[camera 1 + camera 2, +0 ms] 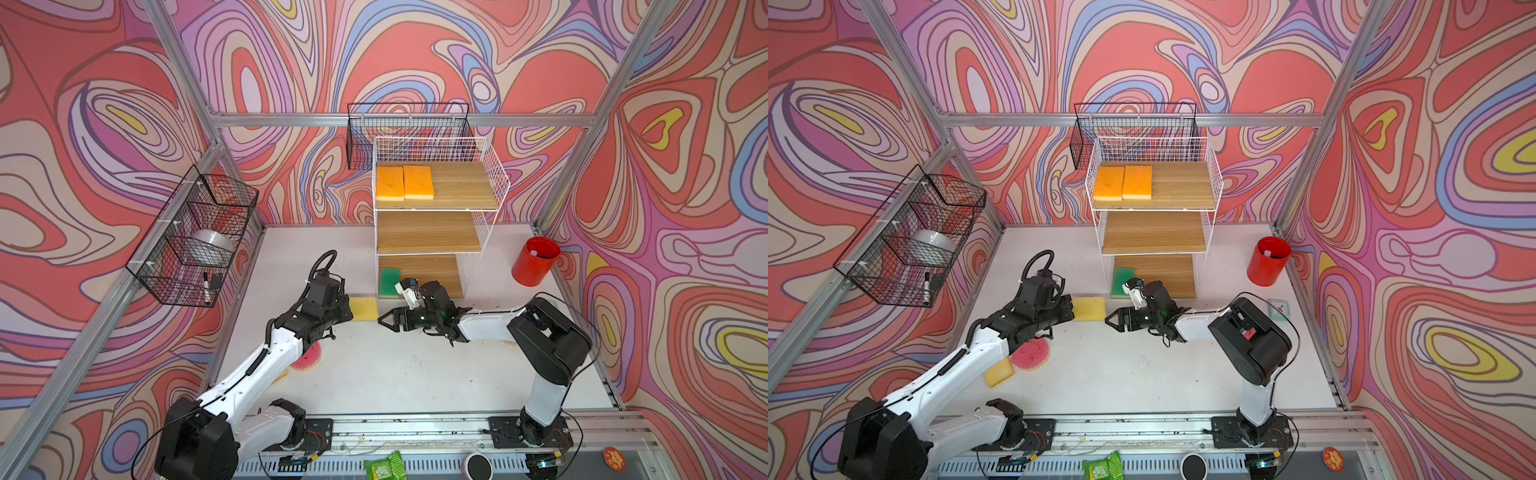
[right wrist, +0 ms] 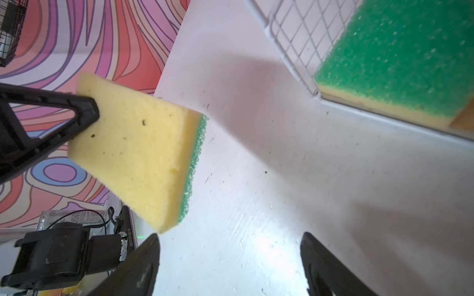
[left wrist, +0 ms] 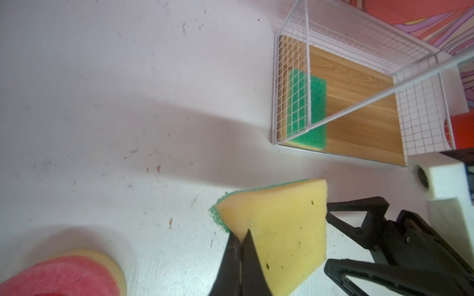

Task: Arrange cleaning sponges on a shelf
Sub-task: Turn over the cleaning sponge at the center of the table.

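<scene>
My left gripper (image 3: 241, 238) is shut on a corner of a green-topped sponge (image 1: 363, 308), held yellow side up above the table, in front of the shelf's (image 1: 436, 232) bottom board. In the right wrist view this sponge (image 2: 138, 153) hangs clear of the table. My right gripper (image 2: 230, 237) stands open just right of it, with nothing between its fingers. Two orange-topped sponges (image 1: 390, 183) (image 1: 418, 181) lie on the top board. Another green-topped sponge (image 1: 389, 282) lies at the bottom board's left end. A pink round sponge (image 1: 1030, 354) and a yellow-side-up sponge (image 1: 999, 372) lie by my left arm.
A red cup (image 1: 535, 261) stands right of the shelf, with a small mint clock (image 1: 1279, 308) nearer the front. Black wire baskets hang on the left wall (image 1: 195, 237) and behind the shelf (image 1: 409, 133). The middle board is bare.
</scene>
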`<state>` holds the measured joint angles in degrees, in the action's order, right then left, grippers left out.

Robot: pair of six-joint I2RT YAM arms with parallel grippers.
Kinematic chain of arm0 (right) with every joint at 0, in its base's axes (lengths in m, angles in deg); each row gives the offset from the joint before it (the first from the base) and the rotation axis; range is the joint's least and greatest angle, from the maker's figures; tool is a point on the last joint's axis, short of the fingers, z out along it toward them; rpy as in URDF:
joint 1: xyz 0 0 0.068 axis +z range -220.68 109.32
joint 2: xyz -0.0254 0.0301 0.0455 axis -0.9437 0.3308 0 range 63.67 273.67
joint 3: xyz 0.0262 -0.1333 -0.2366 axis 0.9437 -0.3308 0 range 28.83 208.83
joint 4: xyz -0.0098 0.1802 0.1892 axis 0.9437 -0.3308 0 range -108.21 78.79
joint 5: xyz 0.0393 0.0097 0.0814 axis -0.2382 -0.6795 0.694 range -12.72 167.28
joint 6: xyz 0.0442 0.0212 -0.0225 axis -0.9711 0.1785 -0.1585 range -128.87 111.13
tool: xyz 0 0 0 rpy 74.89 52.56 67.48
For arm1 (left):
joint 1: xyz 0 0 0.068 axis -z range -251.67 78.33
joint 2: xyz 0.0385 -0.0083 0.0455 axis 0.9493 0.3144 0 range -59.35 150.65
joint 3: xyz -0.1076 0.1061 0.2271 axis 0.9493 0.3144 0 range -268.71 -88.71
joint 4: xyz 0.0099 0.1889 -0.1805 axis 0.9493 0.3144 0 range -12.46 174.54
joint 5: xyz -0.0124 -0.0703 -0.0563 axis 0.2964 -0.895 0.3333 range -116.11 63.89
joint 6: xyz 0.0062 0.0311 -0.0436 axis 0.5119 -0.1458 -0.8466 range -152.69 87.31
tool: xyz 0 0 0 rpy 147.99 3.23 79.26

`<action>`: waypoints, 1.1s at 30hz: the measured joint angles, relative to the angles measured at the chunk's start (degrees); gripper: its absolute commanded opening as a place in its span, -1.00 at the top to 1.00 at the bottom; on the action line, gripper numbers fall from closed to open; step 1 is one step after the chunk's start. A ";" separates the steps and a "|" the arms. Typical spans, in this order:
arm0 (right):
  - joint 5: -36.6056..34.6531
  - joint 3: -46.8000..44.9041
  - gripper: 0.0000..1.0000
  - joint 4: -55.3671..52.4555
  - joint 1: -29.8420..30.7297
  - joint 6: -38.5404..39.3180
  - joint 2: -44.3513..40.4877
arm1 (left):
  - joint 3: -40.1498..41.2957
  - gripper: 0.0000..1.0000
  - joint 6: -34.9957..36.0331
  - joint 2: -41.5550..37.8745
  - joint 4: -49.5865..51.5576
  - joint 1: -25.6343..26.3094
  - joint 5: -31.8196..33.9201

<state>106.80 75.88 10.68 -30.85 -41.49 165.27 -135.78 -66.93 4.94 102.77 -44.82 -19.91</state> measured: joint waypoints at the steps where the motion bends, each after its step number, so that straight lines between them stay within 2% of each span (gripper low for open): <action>1: -0.39 -0.92 -0.79 -0.55 -0.07 0.07 -1.53 | -1.60 1.00 0.63 0.09 1.97 1.86 2.47; 7: -2.10 -6.40 -0.76 -3.21 -3.69 -1.18 -10.21 | -7.21 1.00 3.21 3.37 10.10 13.20 18.43; 12: -2.49 -12.20 -0.76 -5.53 -11.15 -3.08 -16.87 | -10.21 1.00 3.82 13.81 15.15 22.88 32.13; 15: -2.60 -13.00 -0.77 -8.09 -14.23 -3.08 -20.22 | -12.68 1.00 4.07 20.63 17.27 26.49 37.68; 20: -2.36 -14.62 -0.77 -10.78 -20.57 -2.86 -25.05 | -14.93 1.00 4.48 26.16 19.06 29.55 43.28; 27: -1.38 -19.06 -0.77 -12.96 -29.46 -3.28 -25.55 | -23.08 1.00 3.74 34.86 24.85 34.18 50.90; 31: -1.62 -21.03 -0.77 -13.97 -32.54 -3.78 -25.86 | -27.39 1.00 1.92 41.81 29.18 36.11 53.33; 33: -1.64 -21.14 -0.77 -14.71 -33.68 -3.89 -26.49 | -28.06 0.91 1.60 43.89 30.23 36.63 53.48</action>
<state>105.16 54.74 -4.03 -64.53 -45.38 138.78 -163.85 -65.34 48.83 133.00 -8.19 33.57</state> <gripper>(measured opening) 0.885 0.047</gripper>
